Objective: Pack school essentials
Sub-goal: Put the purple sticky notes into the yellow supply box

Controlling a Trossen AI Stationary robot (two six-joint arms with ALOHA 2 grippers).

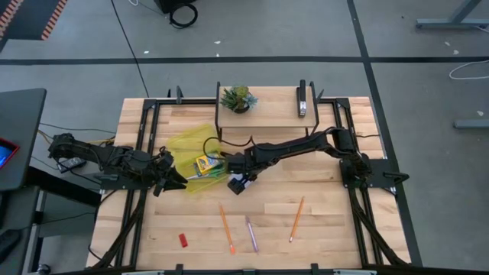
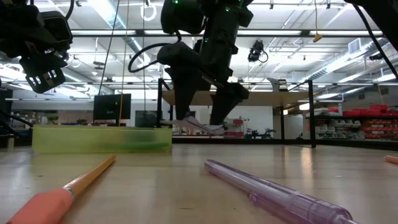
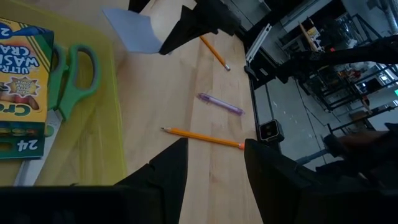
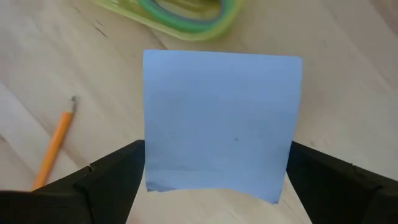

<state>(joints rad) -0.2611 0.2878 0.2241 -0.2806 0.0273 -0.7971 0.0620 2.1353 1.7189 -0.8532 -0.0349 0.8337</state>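
Observation:
My right gripper [image 1: 241, 182] is shut on the pale blue square notepad [image 4: 221, 124], just right of the yellow-green translucent tray [image 1: 191, 156]. The tray holds the crayon box [image 3: 22, 93] and the green-handled scissors [image 3: 71, 74]. My left gripper [image 3: 214, 168] is open and empty at the tray's near left side [image 1: 172, 179]. Two orange pencils [image 1: 227, 228] [image 1: 296, 218], the purple pen [image 1: 250, 233] and the red eraser [image 1: 183, 240] lie flat on the table nearer the front. My right gripper pinches the notepad between its two fingers [image 4: 115, 177], by two opposite side edges [image 4: 152, 168] near one end. The fingers come from above, pointing down. The notepad's flat face is turned toward the wrist camera. In the low view its edge [image 2: 202, 126] is just clear of the table.
A low wooden shelf [image 1: 267, 114] at the table's far side carries the potted plant [image 1: 237, 98] and the black stapler [image 1: 302, 99]. Black frame rails [image 1: 145, 137] run along the table's left and right sides. Bare wood lies between the tray and the pencils.

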